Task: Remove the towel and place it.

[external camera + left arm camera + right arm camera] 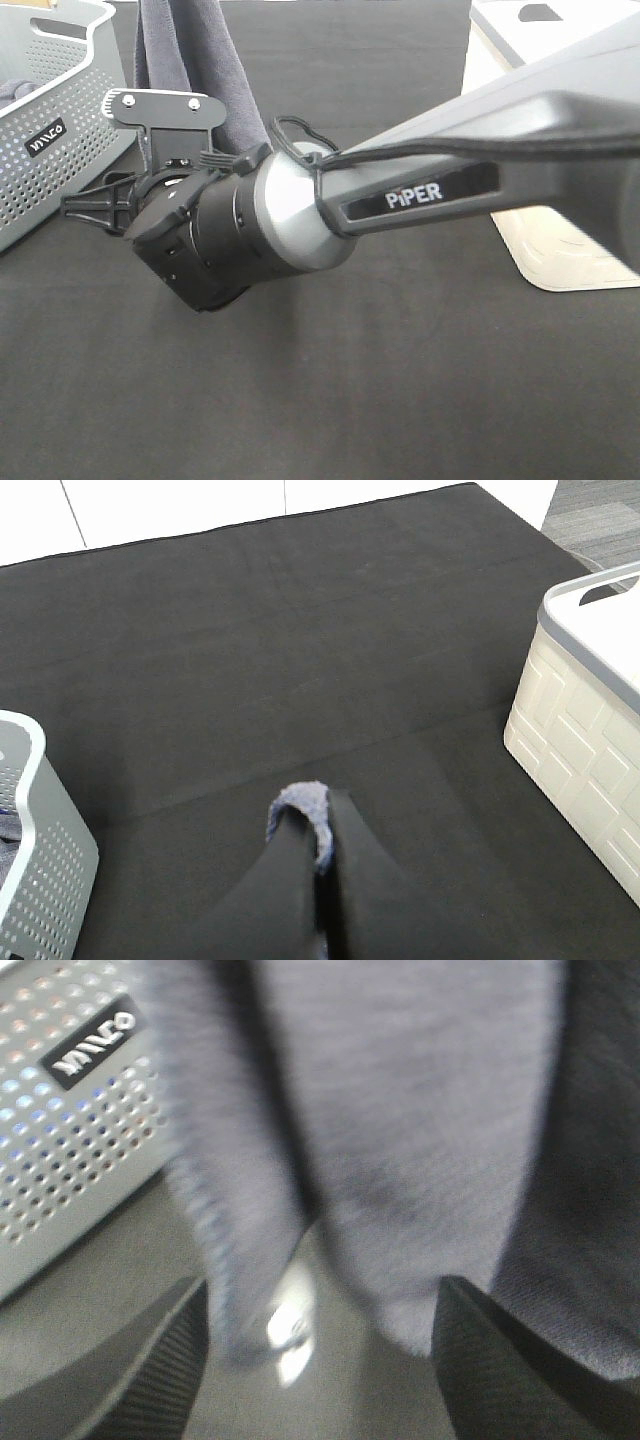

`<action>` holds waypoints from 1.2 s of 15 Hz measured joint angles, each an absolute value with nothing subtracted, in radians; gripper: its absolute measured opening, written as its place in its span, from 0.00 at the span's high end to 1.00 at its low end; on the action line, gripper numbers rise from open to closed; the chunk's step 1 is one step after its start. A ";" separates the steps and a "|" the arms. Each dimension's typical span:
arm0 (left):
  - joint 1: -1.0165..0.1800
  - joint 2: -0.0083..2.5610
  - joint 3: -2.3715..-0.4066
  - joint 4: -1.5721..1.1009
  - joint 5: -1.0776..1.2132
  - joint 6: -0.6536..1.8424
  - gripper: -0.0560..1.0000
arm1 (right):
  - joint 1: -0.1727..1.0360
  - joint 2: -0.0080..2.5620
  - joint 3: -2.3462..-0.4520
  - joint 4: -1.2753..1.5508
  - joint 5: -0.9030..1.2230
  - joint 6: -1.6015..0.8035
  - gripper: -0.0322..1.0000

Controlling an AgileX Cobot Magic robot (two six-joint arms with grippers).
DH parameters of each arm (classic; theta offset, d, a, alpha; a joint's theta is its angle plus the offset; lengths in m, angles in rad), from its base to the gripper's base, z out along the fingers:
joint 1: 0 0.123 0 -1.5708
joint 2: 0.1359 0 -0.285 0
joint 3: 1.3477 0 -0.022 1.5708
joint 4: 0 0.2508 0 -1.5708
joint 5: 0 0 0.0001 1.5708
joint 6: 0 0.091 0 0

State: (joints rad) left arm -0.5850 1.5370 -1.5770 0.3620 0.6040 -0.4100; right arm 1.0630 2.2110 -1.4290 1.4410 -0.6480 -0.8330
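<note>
Towel [400, 1110] hangs down between the open right fingers [510, 1370], while the closed left fingers [375, 900] pinch a small fold of it.

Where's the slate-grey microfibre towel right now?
In the exterior high view the towel hangs upper left, pinched by the left gripper, beside the perforated grey basket.

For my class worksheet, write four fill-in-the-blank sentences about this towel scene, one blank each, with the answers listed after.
1. The left tool is ___ on a fold of the towel.
2. The right tool is ___, with the hanging towel in front of it.
3. The perforated basket is ___ in colour.
4. In the high view, the white bin stands on the ___ side.

Missing words: shut; open; grey; right
</note>
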 joint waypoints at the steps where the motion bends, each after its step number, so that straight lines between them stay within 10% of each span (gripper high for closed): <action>1: -0.585 1.537 -1.577 0.361 0.604 -0.410 0.95 | 1.063 2.212 -1.429 1.418 -0.655 -0.807 0.36; 5: -0.585 1.537 -1.577 0.352 0.604 -0.410 0.95 | 1.062 2.212 -1.429 1.330 -0.662 -0.723 0.44; 7: -0.585 1.537 -1.577 0.346 0.604 -0.410 0.95 | 1.062 2.214 -1.429 1.337 -0.669 -0.715 0.80; 9: -0.585 1.537 -1.577 0.346 0.604 -0.410 0.95 | 1.062 2.213 -1.429 1.371 -0.669 -0.717 0.95; 18: -0.585 1.537 -1.680 0.356 0.609 -0.430 0.95 | 1.062 1.909 -1.273 1.737 -0.429 -1.423 0.95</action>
